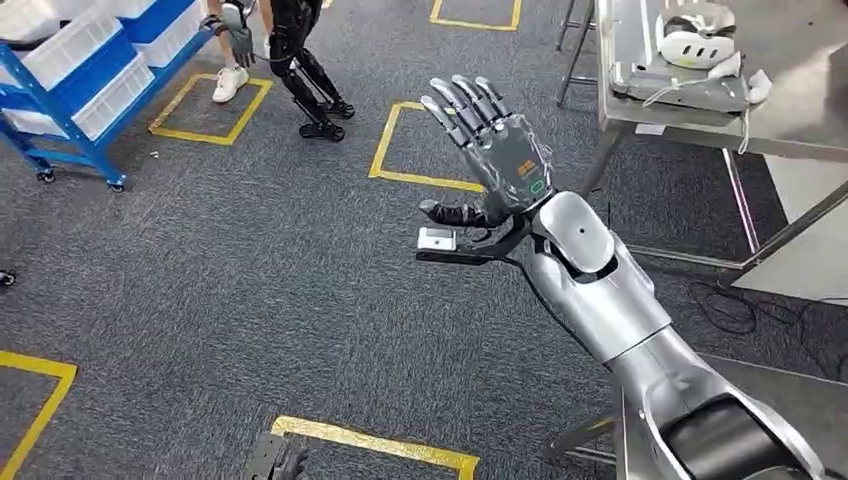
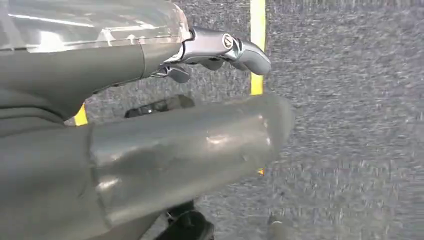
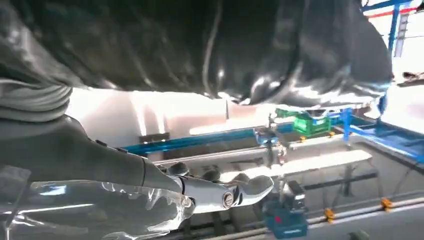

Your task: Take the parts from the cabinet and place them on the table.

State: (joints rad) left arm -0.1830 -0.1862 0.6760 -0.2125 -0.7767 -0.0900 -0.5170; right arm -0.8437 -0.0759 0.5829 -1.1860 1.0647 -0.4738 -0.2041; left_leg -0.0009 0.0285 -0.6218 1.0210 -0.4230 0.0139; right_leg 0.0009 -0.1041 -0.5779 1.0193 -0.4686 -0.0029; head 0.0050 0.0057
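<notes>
My right hand [image 1: 490, 150] is raised in mid-air over the carpet, palm away from me, fingers spread, holding nothing. In the right wrist view its fingers [image 3: 225, 192] stretch out with nothing in them. My left hand [image 1: 275, 460] hangs low at the bottom edge above the floor. The left wrist view shows its thumb [image 2: 190, 145] and a finger [image 2: 230, 47] apart over grey carpet, holding nothing. The blue cabinet rack [image 1: 60, 130] with white bins [image 1: 75, 45] stands far off at the upper left. A metal table [image 1: 800, 110] is at the upper right.
A white headset [image 1: 700, 40] and a tray lie on the metal table. Another dark robot [image 1: 300, 60] and a person's white shoe [image 1: 230, 85] stand by the rack. Yellow tape squares [image 1: 420, 140] mark the grey carpet. Cables [image 1: 740, 305] trail beside the table legs.
</notes>
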